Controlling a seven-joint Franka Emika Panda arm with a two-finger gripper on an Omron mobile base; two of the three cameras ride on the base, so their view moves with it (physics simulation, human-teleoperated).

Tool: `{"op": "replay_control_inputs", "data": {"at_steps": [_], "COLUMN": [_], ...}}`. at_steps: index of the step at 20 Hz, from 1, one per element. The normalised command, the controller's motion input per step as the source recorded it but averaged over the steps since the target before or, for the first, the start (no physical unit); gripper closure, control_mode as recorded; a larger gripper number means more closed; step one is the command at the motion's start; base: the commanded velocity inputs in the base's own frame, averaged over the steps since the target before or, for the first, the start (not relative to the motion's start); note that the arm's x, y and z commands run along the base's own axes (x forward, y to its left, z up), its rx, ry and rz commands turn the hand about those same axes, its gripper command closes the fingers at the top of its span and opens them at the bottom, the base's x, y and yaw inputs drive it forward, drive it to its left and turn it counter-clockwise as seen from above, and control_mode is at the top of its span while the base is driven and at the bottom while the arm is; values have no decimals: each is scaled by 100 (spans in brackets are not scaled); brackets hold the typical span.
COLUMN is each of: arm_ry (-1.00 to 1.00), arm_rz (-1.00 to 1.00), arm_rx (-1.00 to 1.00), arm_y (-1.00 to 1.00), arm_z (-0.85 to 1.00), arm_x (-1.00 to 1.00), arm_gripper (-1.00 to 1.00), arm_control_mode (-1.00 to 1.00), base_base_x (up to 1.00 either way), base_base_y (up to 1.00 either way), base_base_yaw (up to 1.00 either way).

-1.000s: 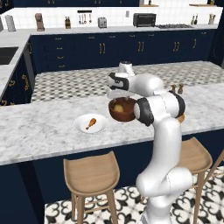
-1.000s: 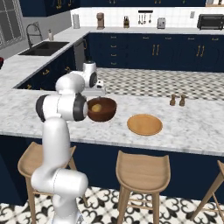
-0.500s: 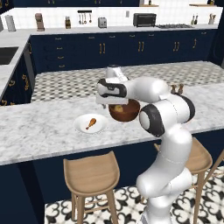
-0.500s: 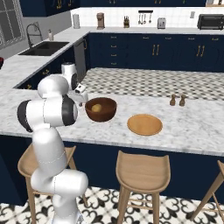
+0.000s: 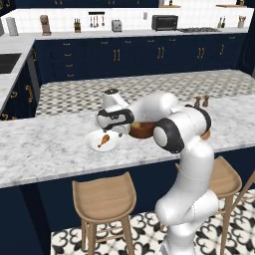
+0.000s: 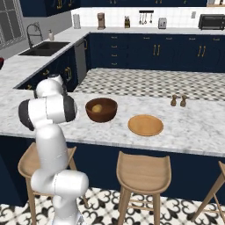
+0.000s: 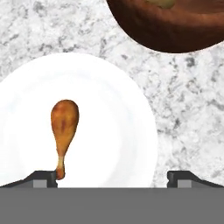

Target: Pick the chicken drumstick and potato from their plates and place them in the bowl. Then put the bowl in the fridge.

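The chicken drumstick [image 7: 64, 127] lies on the white plate [image 7: 116, 131], plump end away from my hand and bone tip close to my left finger. My gripper [image 7: 113, 177] hangs open just above this plate with nothing between its fingers. From the left base view the drumstick [image 5: 104, 140] rests on the white plate [image 5: 94, 145] under my gripper [image 5: 112, 132]. The dark brown bowl [image 6: 101, 110] stands right of the plate and holds the potato [image 6: 97, 108]. The bowl [image 7: 166, 26] rises beyond the white plate's rim. The wooden plate [image 6: 145, 125] is bare.
Salt and pepper shakers [image 6: 178, 100] stand on the marble counter [image 6: 193, 132] behind the wooden plate. Wooden stools [image 6: 143, 172] sit below the counter's front edge. A sink [image 6: 44, 47] lies far left on the back counter.
My arm has swung left from above the bowl to above the white plate, and the hand has dropped toward the drumstick. The potato stays in the bowl.
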Motion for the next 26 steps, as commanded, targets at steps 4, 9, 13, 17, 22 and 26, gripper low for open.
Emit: {"op": "replay_control_inputs", "data": {"at_steps": [4,9,13,17,22,26], "arm_ry": [0,3,10,7,5,4], "arm_rz": [-12,-3,-1,-1,-1,-1], "arm_rx": [0,0,0,2,0,0], "arm_y": [26,2,0,11,5,0], "arm_z": [-8,-17,-37,-33,-28,-37], "arm_x": [59,51,19,9,0,0], "arm_gripper": [-100,-100,-100,-100,-100,100], "arm_control_mode": [-100,-100,-100,-100,-100,-100], "base_base_x": [0,0,0,0,0,0], "base_base_y": [0,0,0,0,0,0], "base_base_yaw": [0,0,0,0,0,0]}}
